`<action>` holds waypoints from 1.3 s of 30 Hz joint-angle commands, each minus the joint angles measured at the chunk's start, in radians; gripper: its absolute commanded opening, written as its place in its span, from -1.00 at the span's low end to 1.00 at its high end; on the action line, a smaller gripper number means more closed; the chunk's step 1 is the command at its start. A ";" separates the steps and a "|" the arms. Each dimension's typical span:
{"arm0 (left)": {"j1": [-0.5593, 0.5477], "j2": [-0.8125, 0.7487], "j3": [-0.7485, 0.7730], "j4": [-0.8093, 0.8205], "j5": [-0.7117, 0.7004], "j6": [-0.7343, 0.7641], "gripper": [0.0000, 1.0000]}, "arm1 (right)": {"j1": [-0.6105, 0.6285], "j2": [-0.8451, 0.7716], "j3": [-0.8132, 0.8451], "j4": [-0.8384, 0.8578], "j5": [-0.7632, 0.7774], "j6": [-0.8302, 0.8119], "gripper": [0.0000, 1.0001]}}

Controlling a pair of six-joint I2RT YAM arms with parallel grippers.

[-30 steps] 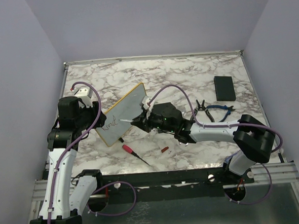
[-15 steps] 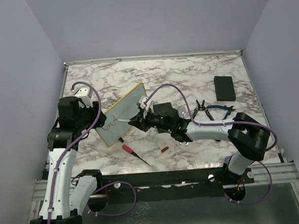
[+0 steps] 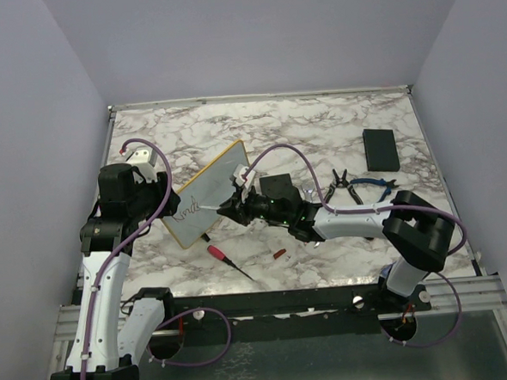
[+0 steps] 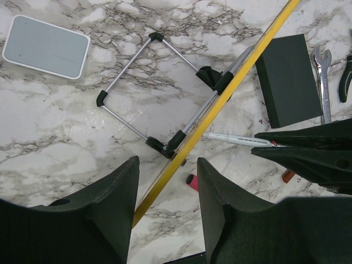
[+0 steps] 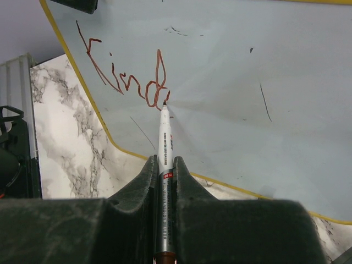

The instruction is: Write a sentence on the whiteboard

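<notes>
"Where is the whiteboard (image 3: 212, 186)?"

"Left of the table's middle, tipped up on its wire stand (image 4: 209, 76). It looks light, stiff and smooth. Hold its yellow frame (image 4: 220, 104), not its face."

"And the grippers?"

"The left gripper (image 4: 168, 162) has its 2 fingers apart around the frame. The right gripper (image 5: 165, 162) pinches the marker (image 5: 164, 132), its tip on the sentence (image 5: 132, 82). It slid left since 1 second ago."

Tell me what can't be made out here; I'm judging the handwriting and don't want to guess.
- Top view: the sentence on the whiteboard is too small to read.
- Right wrist view: the picture's edge cuts off the whiteboard's right side, so any writing there is unseen.
- Left wrist view: the whiteboard shows edge-on, its face hidden; whether the left gripper clamps it is unclear.
</notes>
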 commanded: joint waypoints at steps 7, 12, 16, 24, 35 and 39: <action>-0.005 -0.007 -0.001 -0.019 0.018 0.000 -0.05 | 0.004 -0.047 -0.002 0.014 0.085 0.017 -0.99; -0.006 -0.008 -0.003 -0.020 0.018 -0.001 -0.05 | 0.004 -0.072 -0.007 0.026 0.103 0.017 -0.99; -0.006 -0.008 -0.003 -0.019 0.018 -0.001 -0.05 | 0.004 -0.072 -0.007 0.020 0.114 0.014 -0.99; -0.006 -0.009 -0.003 -0.019 0.018 0.000 -0.05 | 0.004 -0.042 -0.025 0.002 0.127 0.024 -0.99; -0.005 -0.008 -0.003 -0.019 0.018 -0.001 -0.05 | 0.004 -0.015 -0.041 -0.006 0.122 0.041 -0.99; -0.005 -0.008 -0.003 -0.020 0.018 -0.002 -0.05 | 0.004 -0.011 -0.042 -0.008 0.124 0.042 -0.99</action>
